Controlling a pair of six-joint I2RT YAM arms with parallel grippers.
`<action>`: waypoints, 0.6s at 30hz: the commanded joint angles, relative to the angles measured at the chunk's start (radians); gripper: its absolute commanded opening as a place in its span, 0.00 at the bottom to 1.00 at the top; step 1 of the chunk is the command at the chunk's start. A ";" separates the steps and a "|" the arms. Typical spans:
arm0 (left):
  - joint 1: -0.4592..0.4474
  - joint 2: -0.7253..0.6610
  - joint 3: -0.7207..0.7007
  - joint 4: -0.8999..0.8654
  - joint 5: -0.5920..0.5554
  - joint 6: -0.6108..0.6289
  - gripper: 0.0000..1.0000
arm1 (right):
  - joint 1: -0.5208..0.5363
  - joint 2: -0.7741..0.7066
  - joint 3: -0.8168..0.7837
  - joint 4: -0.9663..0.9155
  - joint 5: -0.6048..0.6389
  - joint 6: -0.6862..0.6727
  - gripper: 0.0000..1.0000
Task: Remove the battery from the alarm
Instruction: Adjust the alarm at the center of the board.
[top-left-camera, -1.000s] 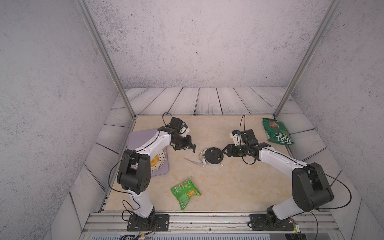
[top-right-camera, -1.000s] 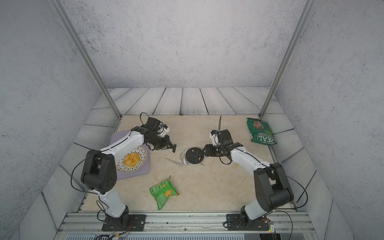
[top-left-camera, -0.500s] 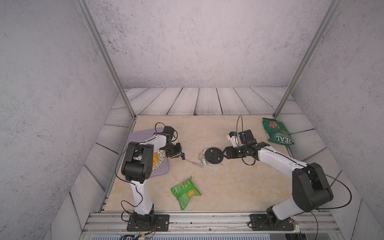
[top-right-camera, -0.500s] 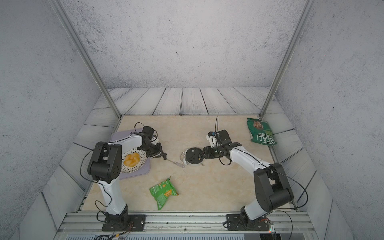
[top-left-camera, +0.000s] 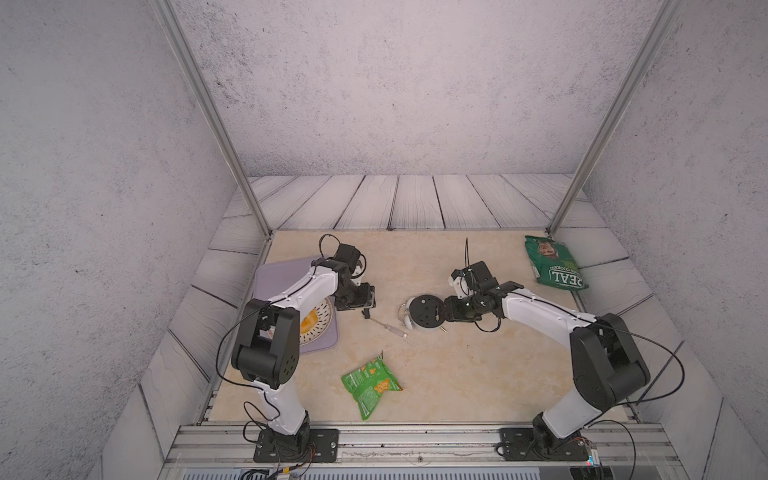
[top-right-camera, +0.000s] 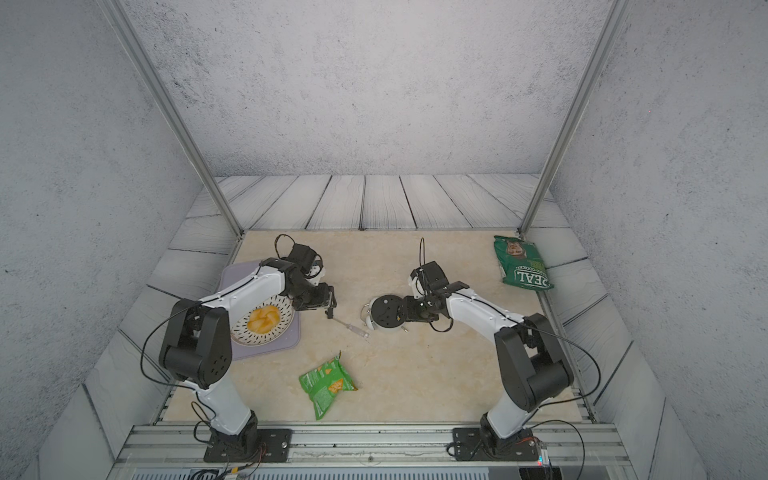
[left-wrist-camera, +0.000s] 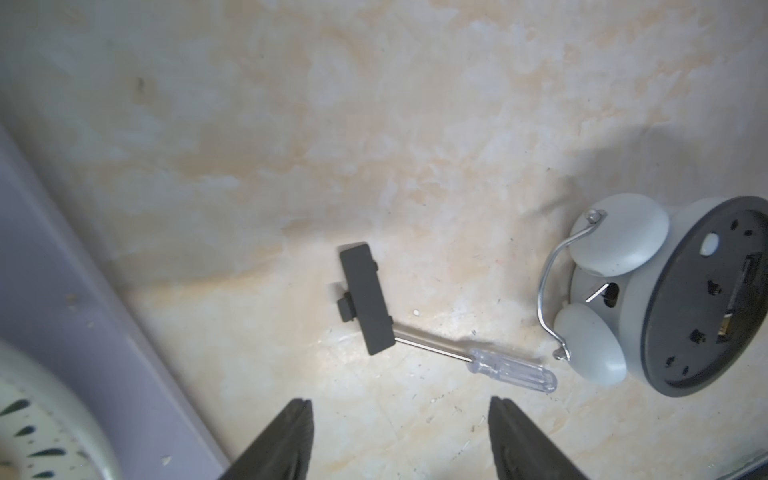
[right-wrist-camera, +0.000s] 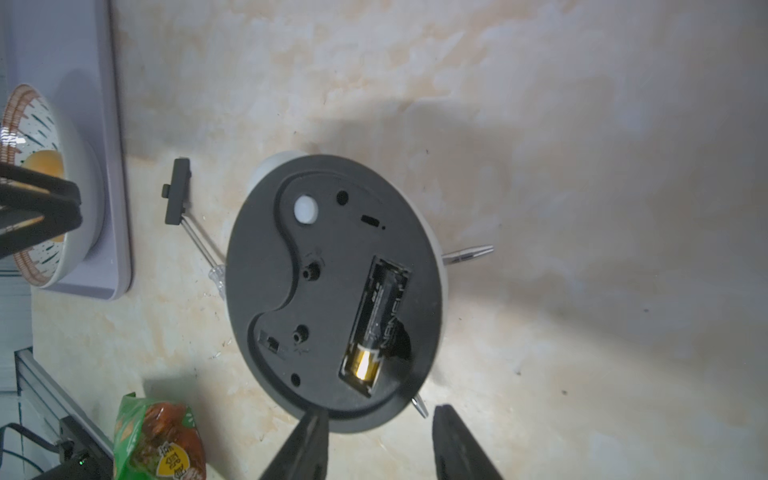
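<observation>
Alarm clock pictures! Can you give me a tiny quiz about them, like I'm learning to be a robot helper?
1. True or false: the battery is already out of the alarm.
2. Fill in: the small black cover rests against the ______.
3. Which gripper is right beside the alarm?
Key: 1 false, it sits in its slot; 2 screwdriver; 3 the right gripper.

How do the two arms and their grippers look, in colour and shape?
The left arm and right arm have white smooth shells between bulky black joints. Thin black cables loop beside each. The left gripper and right gripper have dark, tapered, wedge-shaped fingers. No markings are readable.
</observation>
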 joint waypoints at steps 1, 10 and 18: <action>-0.009 0.043 0.023 -0.027 0.011 0.018 0.76 | 0.005 0.052 0.018 0.025 0.062 0.119 0.44; -0.051 0.099 0.051 0.013 0.040 0.005 0.77 | -0.037 0.179 0.110 -0.060 0.146 0.020 0.28; -0.037 0.120 0.062 0.006 0.038 -0.002 0.76 | -0.060 0.321 0.323 -0.180 0.032 -0.413 0.19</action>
